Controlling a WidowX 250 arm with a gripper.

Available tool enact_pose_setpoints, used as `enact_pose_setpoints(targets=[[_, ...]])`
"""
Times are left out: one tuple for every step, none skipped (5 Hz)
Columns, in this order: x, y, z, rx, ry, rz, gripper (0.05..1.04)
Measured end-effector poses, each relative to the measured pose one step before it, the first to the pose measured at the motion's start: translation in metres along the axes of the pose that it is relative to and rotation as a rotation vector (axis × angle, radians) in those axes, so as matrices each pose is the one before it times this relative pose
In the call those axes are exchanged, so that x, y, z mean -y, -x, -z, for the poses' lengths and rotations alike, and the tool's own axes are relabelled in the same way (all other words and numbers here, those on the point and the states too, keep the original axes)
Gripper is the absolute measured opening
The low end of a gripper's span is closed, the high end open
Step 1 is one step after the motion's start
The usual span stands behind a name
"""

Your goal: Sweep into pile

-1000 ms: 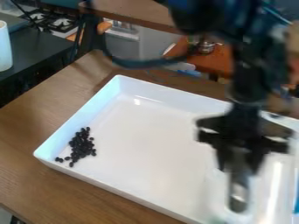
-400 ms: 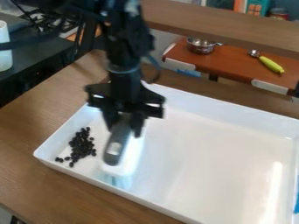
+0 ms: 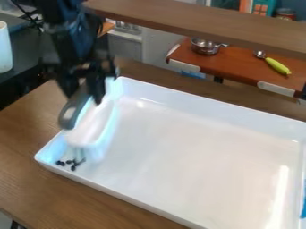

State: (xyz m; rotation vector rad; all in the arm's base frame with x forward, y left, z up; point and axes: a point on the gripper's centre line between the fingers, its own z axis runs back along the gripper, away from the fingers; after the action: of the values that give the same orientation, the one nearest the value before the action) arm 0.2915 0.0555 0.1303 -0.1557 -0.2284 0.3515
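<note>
Camera view: gripper [image 3: 84,93] pinching brush [image 3: 91,127] by hdl, in tray [image 3: 197,105]; few blk beans [image 3: 73,168] nr bristles.

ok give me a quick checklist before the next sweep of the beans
1. Claw has the brush by its handle: ok
2. Tray sits on the table: ok
3. Visible beans inside the tray: ok, in its near left corner
4. Beans all in one pile: cannot tell, the brush may hide some
5. Brush pressed to the tray's floor: cannot tell
</note>
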Motion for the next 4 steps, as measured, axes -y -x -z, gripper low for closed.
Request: enact_pose_setpoints(targets=[[0.05179,-0.00524,-0.01822,-0.0105,0.1044,-0.0059,0.483],[0.04730,-0.00255,0.01214,-0.0180,0.0219,-0.0225,0.483],[0.02630,-0.00154,0.02561,-0.0120,-0.0137,-0.0107,0.483],[0.01428,0.00553,0.02485,-0.0053,-0.0232,0.0167,0.483]])
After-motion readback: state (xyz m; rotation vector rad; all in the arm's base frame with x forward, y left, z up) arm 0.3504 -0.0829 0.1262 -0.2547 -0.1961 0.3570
